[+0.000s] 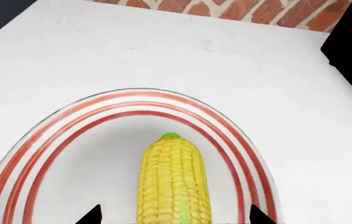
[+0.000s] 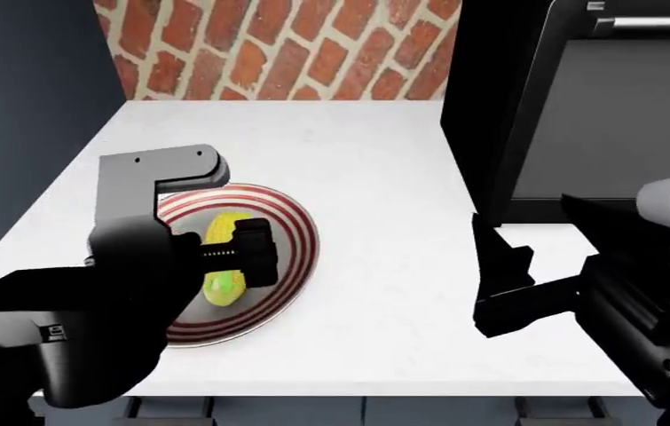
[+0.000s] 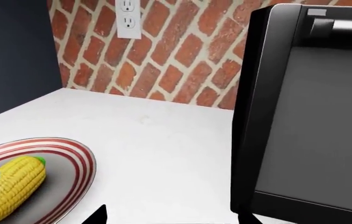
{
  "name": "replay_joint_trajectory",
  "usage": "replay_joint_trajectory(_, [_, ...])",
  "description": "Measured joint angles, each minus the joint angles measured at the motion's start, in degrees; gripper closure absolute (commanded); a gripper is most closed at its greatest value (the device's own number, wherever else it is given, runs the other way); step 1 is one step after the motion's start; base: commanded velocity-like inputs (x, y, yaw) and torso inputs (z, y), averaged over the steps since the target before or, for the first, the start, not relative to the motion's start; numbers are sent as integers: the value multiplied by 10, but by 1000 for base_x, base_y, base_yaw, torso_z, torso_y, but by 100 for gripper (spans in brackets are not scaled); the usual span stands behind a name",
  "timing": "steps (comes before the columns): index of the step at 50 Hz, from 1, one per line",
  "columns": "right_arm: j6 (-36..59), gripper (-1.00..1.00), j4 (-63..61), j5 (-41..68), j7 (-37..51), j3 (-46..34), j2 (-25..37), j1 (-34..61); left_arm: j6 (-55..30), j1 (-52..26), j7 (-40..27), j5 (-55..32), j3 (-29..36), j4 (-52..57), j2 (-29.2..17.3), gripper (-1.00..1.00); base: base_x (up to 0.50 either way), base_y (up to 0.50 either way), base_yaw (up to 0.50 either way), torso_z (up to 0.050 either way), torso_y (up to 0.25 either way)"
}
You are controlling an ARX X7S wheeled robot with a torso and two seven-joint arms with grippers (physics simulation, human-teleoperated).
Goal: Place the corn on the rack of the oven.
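The corn (image 1: 174,179) lies on a white plate with red rings (image 1: 51,125), its green tip pointing toward the brick wall. My left gripper (image 1: 176,217) is open just above the plate. One dark fingertip (image 1: 92,215) shows on each side of the ear, and neither touches it. In the head view the left arm covers part of the corn (image 2: 224,286). My right gripper (image 3: 172,219) is open over bare counter beside the black appliance, with nothing between its fingers. The right wrist view shows the corn (image 3: 11,189) off to the side. The oven's rack is out of view.
A black box-shaped appliance with a grey door (image 2: 595,115) stands on the white counter (image 2: 370,169) at the right, close to my right arm. A brick wall (image 2: 287,44) with a socket (image 3: 129,17) backs the counter. A dark wall closes the left side.
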Motion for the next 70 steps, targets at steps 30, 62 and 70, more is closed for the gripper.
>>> replay_joint_trajectory(30, [0, -100, -23, -36, -61, 83, -2, -81, 12, 13, 11, 30, 47, -20, 7, -100, 0, 0, 0, 0, 0])
replay_joint_trajectory(62, [-3, -100, -31, -60, -92, 116, -1, -112, 37, 2, 8, 33, 56, 0, 3, 100, 0, 0, 0, 0, 0])
replay_joint_trajectory(70, [-6, -100, -33, -60, -92, 113, 2, -107, 42, -8, 20, 38, 45, 29, -5, 100, 0, 0, 0, 0, 0])
